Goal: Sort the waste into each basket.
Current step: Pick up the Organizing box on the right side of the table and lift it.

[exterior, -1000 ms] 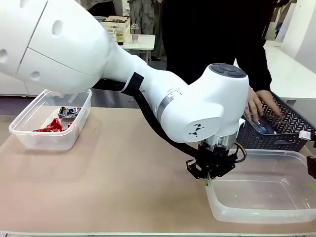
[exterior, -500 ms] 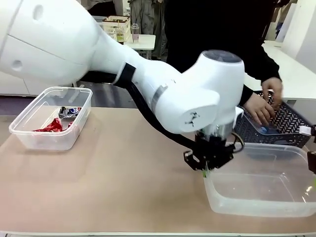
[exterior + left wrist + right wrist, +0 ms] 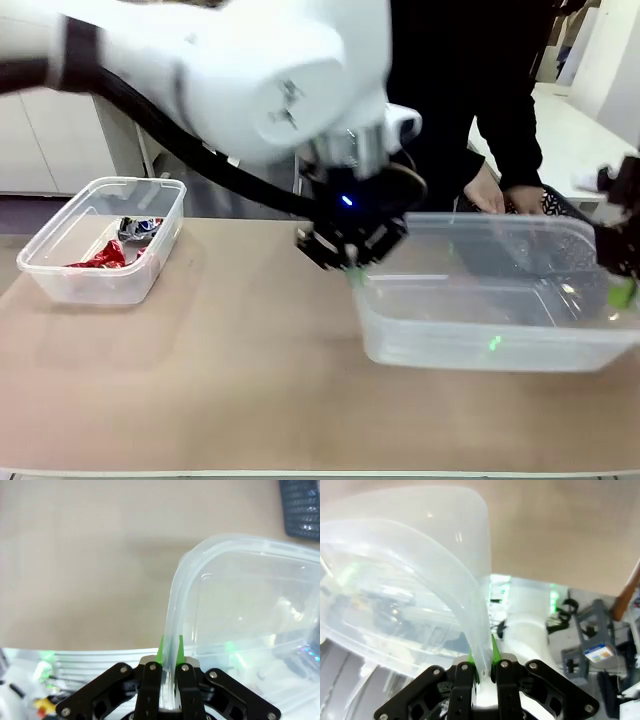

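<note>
A large clear basket [image 3: 470, 340] hangs above the table, held by its rim at both ends. My left gripper [image 3: 350, 268] is shut on its left rim, and in the left wrist view the green pads of the left gripper [image 3: 170, 650] pinch the clear basket's rim [image 3: 175, 595]. My right gripper [image 3: 620, 290] is shut on the right rim, and the right wrist view has the right gripper [image 3: 482, 656] clamped on the clear basket's wall [image 3: 420, 545]. At the far left a small clear basket [image 3: 55, 280] holds a crushed red can [image 3: 100, 257] and a blue-and-white can [image 3: 140, 228].
A dark lattice basket [image 3: 556, 205] stands behind the lifted tub at the right, with the person's hands [image 3: 490, 195] at it; the dark lattice basket's corner [image 3: 302, 505] also shows in the left wrist view. Bare tabletop [image 3: 220, 350] lies between the two clear tubs.
Both arms have raised the large clear basket off the table and carried it left and away from the front edge. The person's hands have shifted at the dark basket.
</note>
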{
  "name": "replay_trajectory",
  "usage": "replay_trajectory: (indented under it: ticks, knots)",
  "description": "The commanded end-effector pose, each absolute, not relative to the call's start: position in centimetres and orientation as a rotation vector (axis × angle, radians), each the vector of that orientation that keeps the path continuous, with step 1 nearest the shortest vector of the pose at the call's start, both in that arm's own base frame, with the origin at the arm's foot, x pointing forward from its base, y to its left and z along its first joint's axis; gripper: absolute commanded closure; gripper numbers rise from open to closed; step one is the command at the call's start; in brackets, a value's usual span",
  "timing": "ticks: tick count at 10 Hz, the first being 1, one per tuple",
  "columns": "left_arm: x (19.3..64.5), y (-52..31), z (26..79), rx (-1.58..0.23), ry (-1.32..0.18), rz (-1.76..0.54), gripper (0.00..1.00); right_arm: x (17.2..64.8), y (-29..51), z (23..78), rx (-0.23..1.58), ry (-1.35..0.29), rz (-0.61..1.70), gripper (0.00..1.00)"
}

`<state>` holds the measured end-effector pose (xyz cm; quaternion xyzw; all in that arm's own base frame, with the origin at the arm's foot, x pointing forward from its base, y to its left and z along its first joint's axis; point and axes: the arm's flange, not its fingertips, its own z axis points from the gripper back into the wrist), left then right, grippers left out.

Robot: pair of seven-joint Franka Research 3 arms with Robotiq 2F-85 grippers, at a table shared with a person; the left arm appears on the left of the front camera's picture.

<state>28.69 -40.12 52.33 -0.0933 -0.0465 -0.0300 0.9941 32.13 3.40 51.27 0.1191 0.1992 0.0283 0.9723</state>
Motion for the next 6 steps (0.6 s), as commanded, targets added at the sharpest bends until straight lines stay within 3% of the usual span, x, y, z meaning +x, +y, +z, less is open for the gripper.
replay_trajectory:
  ticks: [1, 2, 3, 6]
  knots:
    - [30.7, -32.1, 53.2, -0.141, -0.052, -0.130, 1.00, 33.2, 6.7, 52.6, 0.264, 0.437, 0.125, 1.00]
    - [31.9, -29.3, 54.3, -0.147, -0.027, -0.157, 1.00, 33.2, 8.8, 52.8, 0.278, 0.440, 0.130, 1.00]
    - [29.6, -36.8, 53.8, -0.188, -0.081, -0.083, 1.00, 32.3, 6.5, 52.6, 0.265, 0.398, 0.096, 1.00]
    - [29.6, -36.8, 53.8, -0.188, -0.081, -0.083, 1.00, 32.3, 6.5, 52.6, 0.265, 0.398, 0.096, 1.00]
